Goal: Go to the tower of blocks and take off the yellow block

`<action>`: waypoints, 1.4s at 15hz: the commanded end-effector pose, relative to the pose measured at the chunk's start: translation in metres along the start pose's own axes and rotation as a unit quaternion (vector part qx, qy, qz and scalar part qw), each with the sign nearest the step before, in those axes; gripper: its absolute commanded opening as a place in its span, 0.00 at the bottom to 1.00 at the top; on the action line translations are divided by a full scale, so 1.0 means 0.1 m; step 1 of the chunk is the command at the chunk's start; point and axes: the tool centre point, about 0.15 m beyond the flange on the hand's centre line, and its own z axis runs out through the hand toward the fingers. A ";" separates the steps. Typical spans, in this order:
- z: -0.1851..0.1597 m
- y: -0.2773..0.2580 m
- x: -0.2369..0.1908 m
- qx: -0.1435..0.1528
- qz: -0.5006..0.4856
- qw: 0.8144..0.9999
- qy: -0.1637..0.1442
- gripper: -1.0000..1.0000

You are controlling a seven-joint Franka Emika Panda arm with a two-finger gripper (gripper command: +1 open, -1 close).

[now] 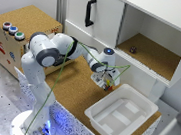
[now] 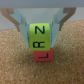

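Beside the tub [image 1: 120, 112], our tool [image 2: 40, 31] is clamped on the yellow block [image 2: 41, 36], so we next lift it straight off the red block [image 2: 44, 56].

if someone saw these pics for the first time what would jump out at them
In the wrist view, a bright yellow-green lettered block fills the centre, sitting on a red block on the cork surface, with the pincer fingers on either side of it. In the exterior view, the white arm reaches across the cork counter, with a big white tub towards the exterior view's right.
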 end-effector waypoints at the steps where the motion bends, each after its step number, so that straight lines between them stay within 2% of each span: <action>1: -0.22 -0.03 0.12 -0.011 -0.006 1.000 0.012 0.00; 4: -0.46 -0.19 0.07 0.006 -0.017 0.999 0.027 0.00; 6: -0.62 -0.37 0.08 0.025 -0.030 0.999 0.031 0.00; 9: -0.75 -0.71 0.11 0.035 -0.059 0.997 0.030 0.00; 12: -1.06 -1.27 0.13 0.060 -0.110 0.991 0.042 0.00; 14: -1.34 -1.65 0.12 0.083 -0.149 0.984 0.045 0.00; 18: -1.91 -2.41 -0.04 0.147 -0.239 0.959 0.031 0.00; 21: -2.23 -2.91 -0.21 0.178 -0.293 0.939 0.025 0.00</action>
